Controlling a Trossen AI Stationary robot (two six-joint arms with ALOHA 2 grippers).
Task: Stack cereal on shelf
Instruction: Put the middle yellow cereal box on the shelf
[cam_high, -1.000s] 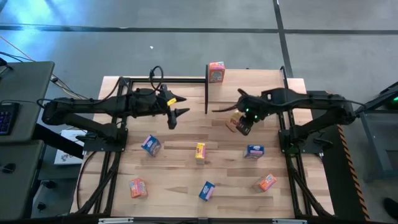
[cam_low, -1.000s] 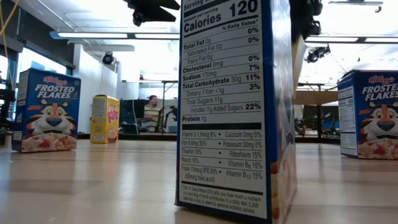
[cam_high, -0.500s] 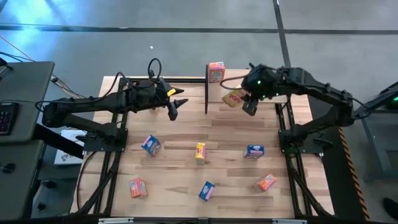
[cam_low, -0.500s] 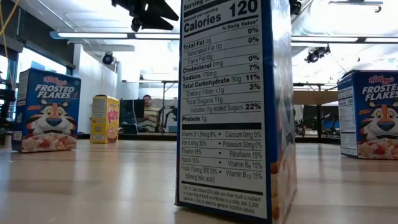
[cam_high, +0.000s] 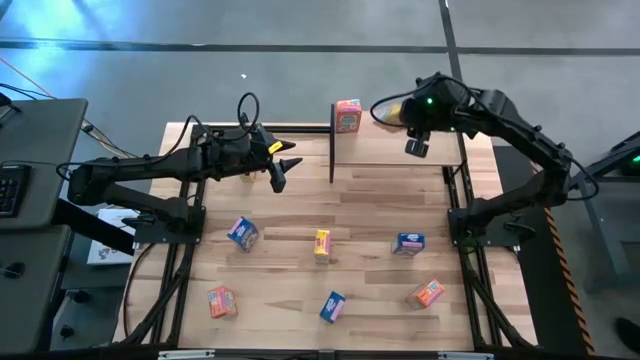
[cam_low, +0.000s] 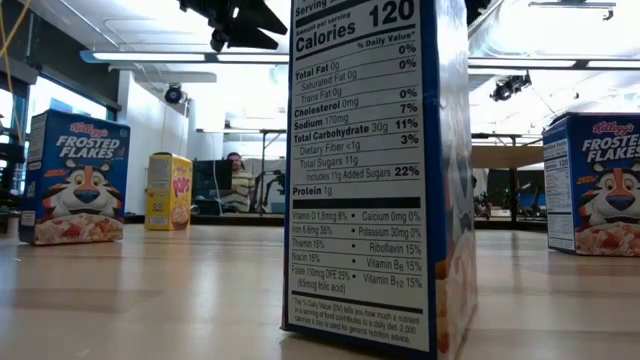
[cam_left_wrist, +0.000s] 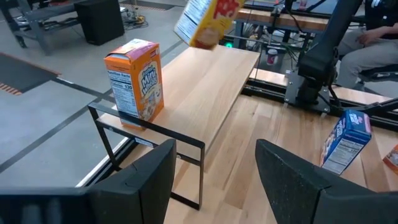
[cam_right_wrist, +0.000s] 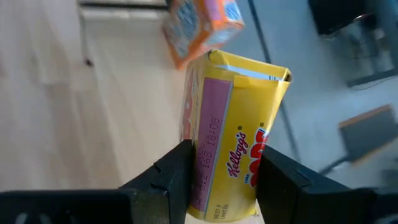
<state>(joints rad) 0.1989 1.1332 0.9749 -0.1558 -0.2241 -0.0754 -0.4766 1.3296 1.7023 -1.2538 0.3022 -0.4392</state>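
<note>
Carefully lower the yellow cereal box, clamped in the right gripper above the shelf, upright just beside the orange box; keep the half-open, empty left gripper clear.

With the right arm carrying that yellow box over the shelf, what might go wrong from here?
1. The yellow box hangs tilted in the right gripper; set down that way, it may topple on the shelf.
2. It is close to the orange box at the shelf's end, so lowering it could knock that one off.
</note>
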